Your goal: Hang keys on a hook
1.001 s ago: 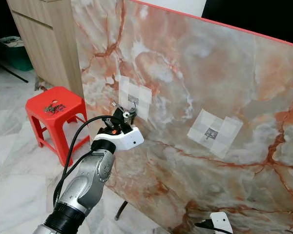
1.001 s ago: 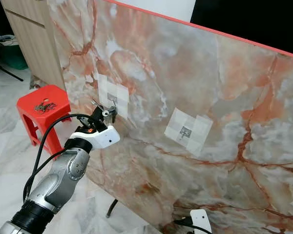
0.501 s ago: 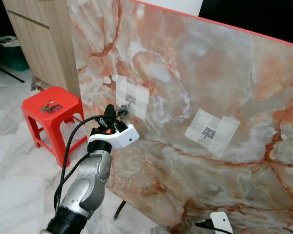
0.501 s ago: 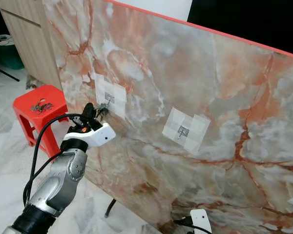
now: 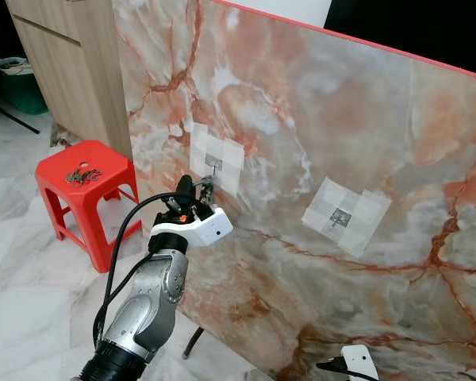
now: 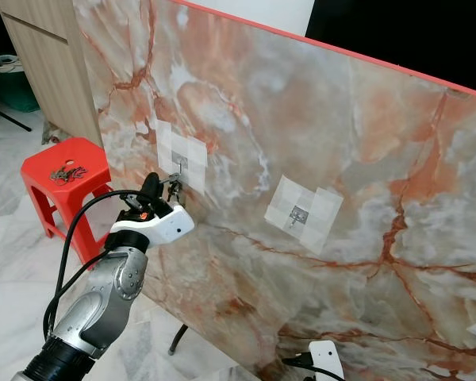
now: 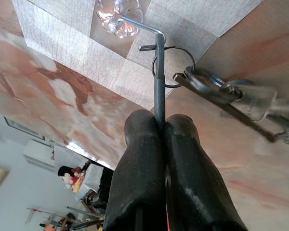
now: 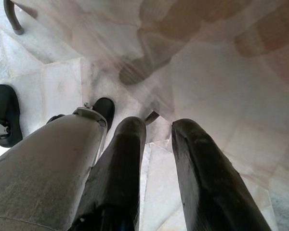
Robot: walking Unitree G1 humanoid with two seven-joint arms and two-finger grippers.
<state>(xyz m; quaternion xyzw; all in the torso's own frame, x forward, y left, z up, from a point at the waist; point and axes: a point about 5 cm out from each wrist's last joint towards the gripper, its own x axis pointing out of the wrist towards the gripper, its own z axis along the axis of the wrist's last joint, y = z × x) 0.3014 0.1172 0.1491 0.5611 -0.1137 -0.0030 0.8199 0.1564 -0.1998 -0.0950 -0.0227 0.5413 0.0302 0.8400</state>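
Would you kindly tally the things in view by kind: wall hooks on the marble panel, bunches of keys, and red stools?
Wall hooks on the marble panel: 2 (left hook, right hook)
Bunches of keys: 2 (keys at the left gripper, keys on the stool)
Red stools: 1 (red stool)
Total: 5

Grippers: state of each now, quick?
Left gripper: shut on the key ring at the hook.
Right gripper: open, holding nothing.
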